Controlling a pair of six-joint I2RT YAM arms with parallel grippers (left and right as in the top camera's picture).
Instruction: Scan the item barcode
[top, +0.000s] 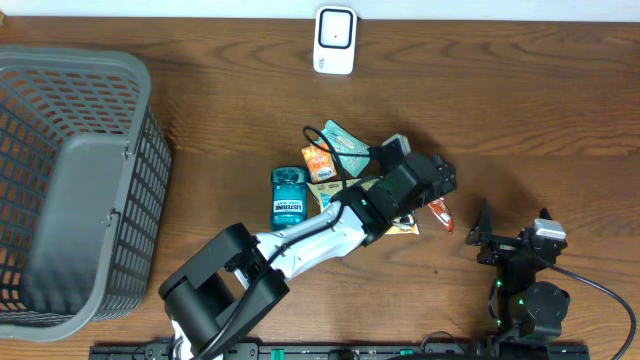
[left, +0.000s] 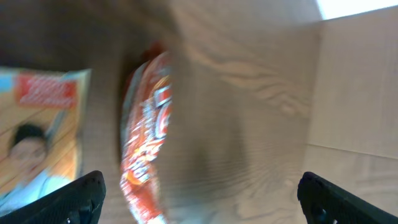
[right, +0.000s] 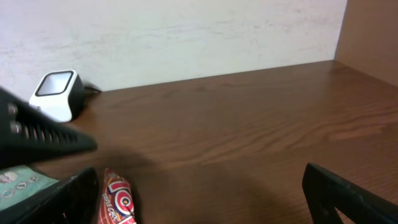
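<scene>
A red snack packet (top: 440, 212) lies on the wooden table just right of a pile of items. In the blurred left wrist view the packet (left: 146, 130) sits below my left gripper (left: 199, 199), closer to its left finger, and the wide-apart jaws touch nothing. From above, the left gripper (top: 445, 185) hovers over the pile's right edge. My right gripper (top: 512, 228) stands open to the right of the packet (right: 115, 199), which lies beside its left finger (right: 68, 199). The white barcode scanner (top: 334, 40) stands at the table's far edge, also seen as a scanner (right: 56, 93) in the right wrist view.
The pile holds a teal mouthwash bottle (top: 288, 195), an orange packet (top: 320, 163), a teal pouch (top: 345, 140) and a yellow packet (top: 400, 225). A grey plastic basket (top: 60, 190) fills the left side. A printed pack with a face (left: 37, 137) lies left of the red packet.
</scene>
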